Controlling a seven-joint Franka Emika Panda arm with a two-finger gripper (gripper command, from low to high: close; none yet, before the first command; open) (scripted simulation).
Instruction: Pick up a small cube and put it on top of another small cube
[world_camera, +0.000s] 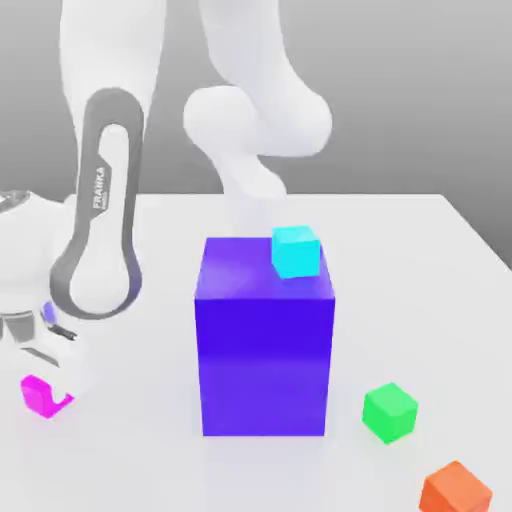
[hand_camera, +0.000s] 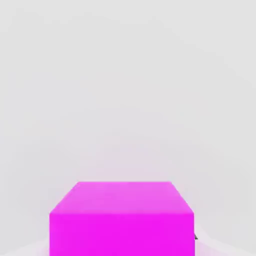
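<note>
The small cube (world_camera: 38, 397), bright magenta-pink, rests on the white table at the exterior view's left, near the front. My gripper (world_camera: 46, 390) has come down over it, and the fingers stand against its sides, shut on it. The hand view has the same small cube (hand_camera: 121, 220) very close, sitting on the white surface. Another small cube (world_camera: 389, 412), bright green, sits on the table at the exterior view's right, near the front and well apart from the gripper.
A big blue-violet block (world_camera: 264, 350) stands mid-table between the two small cubes, with a cyan cube (world_camera: 296, 251) on its top back corner. An orange cube (world_camera: 455, 490) lies at the front right. The arm's white links rise behind the block.
</note>
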